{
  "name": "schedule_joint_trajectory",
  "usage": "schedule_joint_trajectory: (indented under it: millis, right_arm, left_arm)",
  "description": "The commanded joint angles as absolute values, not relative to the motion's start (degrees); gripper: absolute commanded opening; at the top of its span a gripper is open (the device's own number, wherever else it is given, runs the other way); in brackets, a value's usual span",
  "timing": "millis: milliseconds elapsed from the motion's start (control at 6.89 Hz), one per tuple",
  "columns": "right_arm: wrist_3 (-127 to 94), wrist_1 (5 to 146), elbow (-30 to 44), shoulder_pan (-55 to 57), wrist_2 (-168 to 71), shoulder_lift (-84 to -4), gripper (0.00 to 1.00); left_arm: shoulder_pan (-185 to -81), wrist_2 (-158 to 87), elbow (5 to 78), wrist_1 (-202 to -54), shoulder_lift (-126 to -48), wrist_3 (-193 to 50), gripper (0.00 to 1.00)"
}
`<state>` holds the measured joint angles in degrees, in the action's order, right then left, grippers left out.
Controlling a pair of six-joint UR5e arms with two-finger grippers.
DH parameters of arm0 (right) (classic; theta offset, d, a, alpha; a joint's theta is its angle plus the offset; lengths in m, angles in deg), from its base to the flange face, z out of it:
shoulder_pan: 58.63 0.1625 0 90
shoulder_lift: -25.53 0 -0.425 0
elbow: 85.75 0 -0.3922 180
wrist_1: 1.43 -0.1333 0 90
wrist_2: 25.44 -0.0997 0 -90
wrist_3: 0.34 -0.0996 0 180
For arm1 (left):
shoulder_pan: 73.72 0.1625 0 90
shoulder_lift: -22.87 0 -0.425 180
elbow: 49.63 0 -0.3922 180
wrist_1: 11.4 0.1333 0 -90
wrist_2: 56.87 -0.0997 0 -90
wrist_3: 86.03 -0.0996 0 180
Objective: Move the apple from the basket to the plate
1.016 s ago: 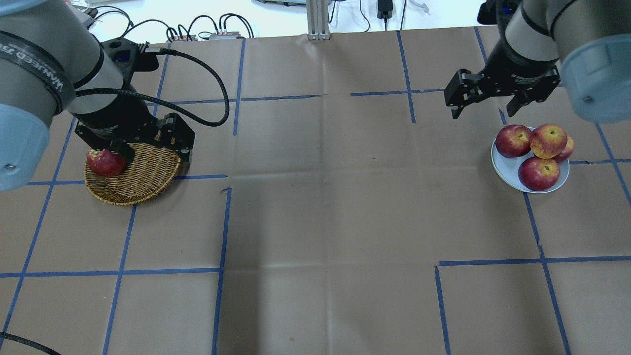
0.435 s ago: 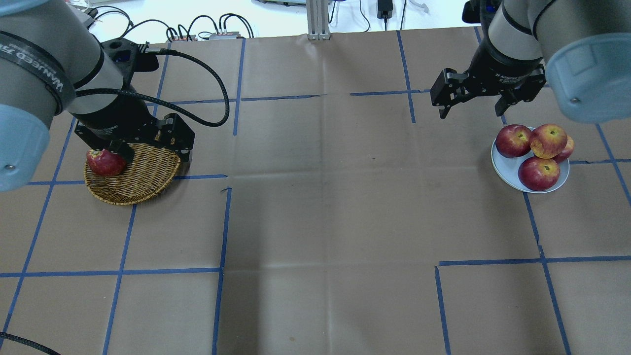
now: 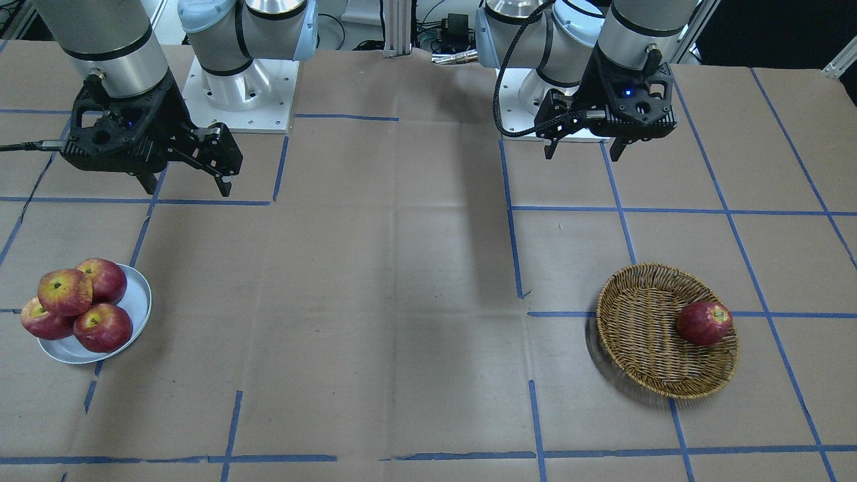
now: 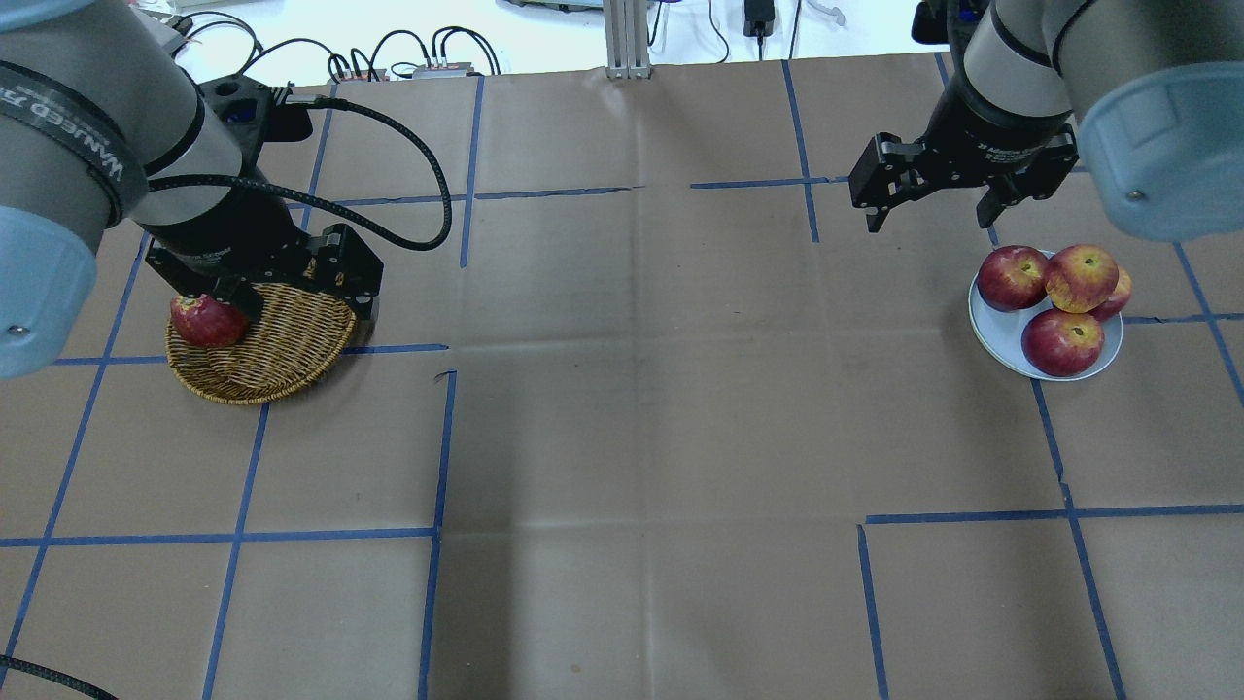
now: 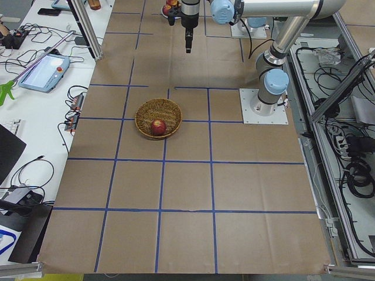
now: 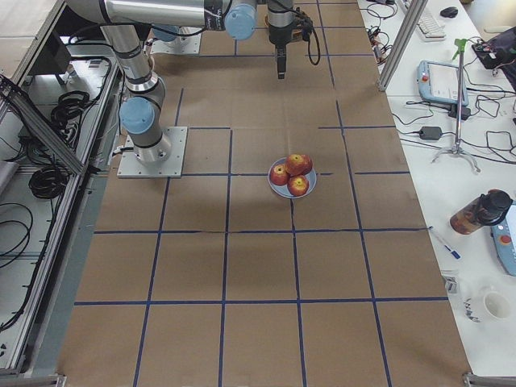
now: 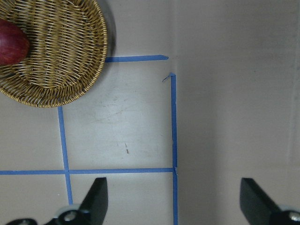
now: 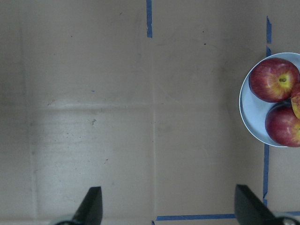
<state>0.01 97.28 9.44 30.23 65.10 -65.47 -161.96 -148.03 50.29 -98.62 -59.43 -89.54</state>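
Apple (image 4: 1081, 277), pinkish-red with a yellow-orange blush, resting on top of three deeper-red apples (image 3: 100, 327) that fill the plate (image 4: 1006, 338). The plate stands in the right half of the tabletop, well in from every edge. Its pale rim is bare only on the side toward the table's centre.

Right gripper (image 4: 931, 219): raised above the brown paper cover (image 4: 641, 408), beside the plate on its centre-and-robot side and touching nothing. Its fingers are spread wide. In the right wrist view three of the plate's apples show at the right margin, outside the span of the fingers (image 8: 91, 206).

Left gripper (image 3: 582, 150): likewise spread and holding nothing, hanging above the paper between the basket (image 3: 643, 338) and the robot-side edge. In the left wrist view the basket lies in the upper left corner, clear of the fingers (image 7: 96, 199).

The basket sits in the left half of the tabletop, nearer the operators' long edge than the robot-side edge. It holds one dark red apple (image 3: 703, 323) against its wall on the side toward the table's left end. Blue tape lines (image 4: 437, 437) divide the paper into squares.
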Motion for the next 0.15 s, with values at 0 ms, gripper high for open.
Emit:
schedule_joint_trajectory:
  millis: [0]
  right_arm:
    - [0.01, 97.28, 9.44, 30.32, 65.09, -65.53, 1.00]
  left_arm:
    - [-161.96, -148.01, 50.30, -98.59, -59.48, -89.54, 0.99]
